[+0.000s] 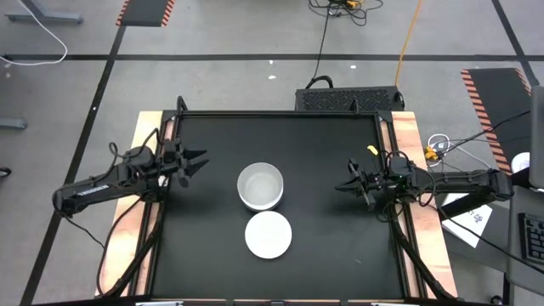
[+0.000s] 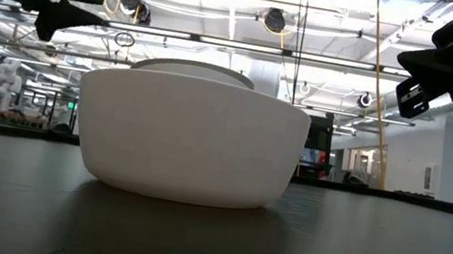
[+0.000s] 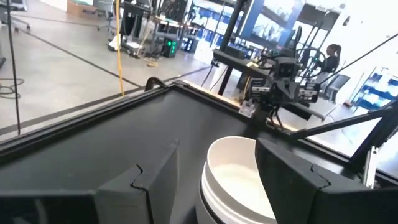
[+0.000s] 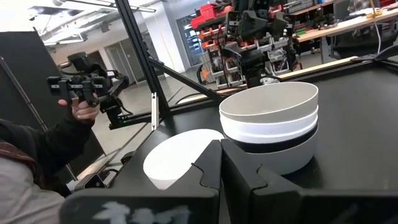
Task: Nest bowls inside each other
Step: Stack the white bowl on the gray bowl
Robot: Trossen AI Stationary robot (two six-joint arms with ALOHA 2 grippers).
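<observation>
Nested stack of bowls sits mid-table, between the two grippers and apart from both. From the right wrist view the stack reads, top down: pale grey bowl, white bowl, black band, white base bowl (exact count below the rim cannot be told). A single white bowl stands just beside the stack, nothing in it.

Left gripper hovers beside the stack, fingers spread, holding nothing. Right gripper hovers on the opposite side, fingers clenched together, empty.
</observation>
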